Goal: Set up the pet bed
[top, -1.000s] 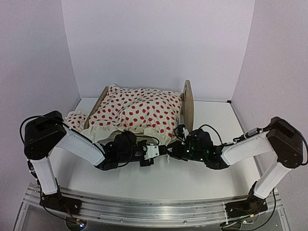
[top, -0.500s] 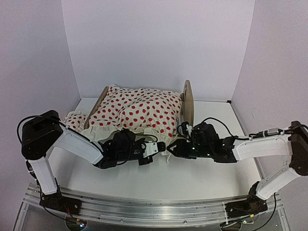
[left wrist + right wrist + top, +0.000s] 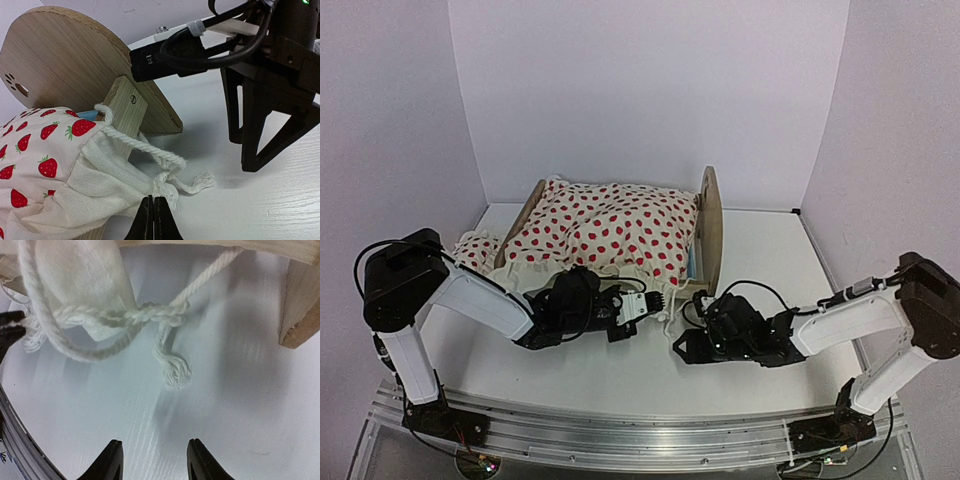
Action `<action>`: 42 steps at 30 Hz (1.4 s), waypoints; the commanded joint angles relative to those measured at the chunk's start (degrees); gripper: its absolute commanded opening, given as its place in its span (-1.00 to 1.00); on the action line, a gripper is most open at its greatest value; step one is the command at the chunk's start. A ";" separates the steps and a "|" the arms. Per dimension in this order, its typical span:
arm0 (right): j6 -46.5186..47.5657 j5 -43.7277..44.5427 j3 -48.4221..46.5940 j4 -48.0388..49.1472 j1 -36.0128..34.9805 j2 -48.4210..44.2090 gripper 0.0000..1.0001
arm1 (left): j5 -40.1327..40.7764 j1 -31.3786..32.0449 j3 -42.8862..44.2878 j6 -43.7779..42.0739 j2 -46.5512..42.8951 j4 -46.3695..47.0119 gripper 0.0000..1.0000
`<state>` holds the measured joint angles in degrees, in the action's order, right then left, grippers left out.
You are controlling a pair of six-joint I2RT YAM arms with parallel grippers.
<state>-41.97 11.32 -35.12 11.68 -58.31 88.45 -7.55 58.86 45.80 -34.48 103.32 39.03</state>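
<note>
White cord (image 3: 150, 150) at blanket (image 3: 50, 150) edge is clenched in left claw (image 3: 154, 220); right claw (image 3: 155, 460) hangs released above table (image 3: 225, 415).

surface: white table (image 3: 770, 250) | on it: pet bed (image 3: 710, 220), red-dotted pillow (image 3: 475, 247)

Bare table (image 3: 770, 250) right of pet bed (image 3: 710, 225) passable; cord (image 3: 145, 315) strung low ahead of right tool (image 3: 155, 445).

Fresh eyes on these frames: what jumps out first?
The red-spotted blanket heaped on the pet bed at the back of the table, with both arms reaching towards it. Then the white cord looped around the bed's wooden post. The left gripper is pinched shut on it, and the right gripper is open just short of its frayed end.
</note>
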 commanded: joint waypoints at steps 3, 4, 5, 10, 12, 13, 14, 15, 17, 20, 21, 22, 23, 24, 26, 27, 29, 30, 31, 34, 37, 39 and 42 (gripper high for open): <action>4.86 5.52 -0.75 15.79 -0.50 6.02 -0.05 | -0.80 -0.33 1.76 0.18 -2.12 0.66 -1.00; 6.17 6.63 -1.00 16.74 -0.66 7.05 -0.04 | -0.85 -0.32 1.83 0.20 -2.04 0.73 -1.00; 7.61 7.63 -0.94 18.40 -0.79 7.99 -0.04 | -0.90 -0.31 1.88 0.20 -1.99 0.84 -1.00; 11.12 9.49 -0.28 26.77 -0.85 13.21 -0.03 | -0.81 -0.31 1.83 0.07 -2.20 0.88 -1.00; 11.49 11.33 -0.74 27.98 -0.94 14.84 -0.04 | -0.79 -0.40 1.79 0.03 -2.25 0.86 -1.00; 11.98 12.11 -0.82 28.75 -0.94 15.71 -0.04 | -0.82 -0.42 1.74 0.02 -2.25 0.87 -1.00; 12.51 12.69 -0.81 29.55 -0.96 16.54 -0.04 | -0.88 -0.43 1.73 0.02 -2.26 0.88 -1.00; 12.92 13.21 -0.79 30.49 -1.00 17.26 -0.05 | -0.93 -0.48 1.80 0.02 -2.29 0.88 -1.00; 13.22 14.18 -0.43 31.59 -0.99 18.78 -0.07 | -1.04 -0.47 1.82 0.05 -2.38 0.92 -1.00; 13.49 14.79 0.00 32.66 -0.97 20.71 -0.14 | -1.08 -0.58 1.76 0.19 -2.42 1.04 -1.00; 13.54 14.56 -0.18 32.77 -1.01 21.29 -0.23 | -1.14 -0.59 1.71 0.20 -2.43 0.98 -1.00; 13.47 14.28 -0.27 32.84 -0.96 21.82 -0.35 | -1.14 -0.60 1.70 0.27 -2.45 0.99 -1.00; 13.28 14.02 -0.28 32.88 -0.94 22.32 -0.48 | -1.11 -0.63 1.60 0.29 -2.51 0.99 -1.00; 12.95 13.90 -0.19 32.88 -0.99 22.53 -0.60 | -1.04 -0.67 1.63 0.33 -2.55 1.04 -1.00; 12.37 14.36 0.58 32.97 -0.99 22.64 -0.79 | -0.83 -0.73 1.69 0.46 -2.71 1.07 -1.00; 12.01 14.75 1.19 32.97 -0.96 22.18 -0.89 | -0.73 -0.83 1.74 0.52 -2.80 0.98 -1.00; 11.04 15.52 2.90 32.90 -1.00 20.32 -1.00 | -0.54 -1.06 1.91 0.54 -3.11 0.32 -1.00; 10.35 15.71 4.14 32.85 -0.96 18.97 -1.00 | -0.52 -1.13 1.97 0.44 -3.28 -0.42 -1.00; 10.07 15.59 5.45 32.56 -0.98 17.01 -1.00 | -0.45 -1.33 1.89 0.33 -3.61 -1.20 -1.00; 10.42 14.25 5.31 20.32 -0.96 6.76 -1.00 | -0.88 -1.71 1.22 -0.29 -5.14 -3.92 -1.00; 13.17 13.94 1.18 4.19 -0.95 -3.77 -1.00 | -1.95 -1.73 -0.25 -0.49 -6.67 -6.48 -1.00; 16.08 14.53 -1.55 -4.31 -0.97 -9.75 -1.00 | -2.22 -1.72 -0.80 -0.30 -6.95 -8.12 -1.00; 20.43 18.20 -6.29 -14.36 -0.94 -16.92 -1.00 | -4.30 -1.73 -1.83 -1.40 -7.08 -11.13 -1.00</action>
<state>-27.62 25.66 -34.88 14.96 -58.94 79.81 -8.85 57.25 45.60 -34.65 98.40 32.55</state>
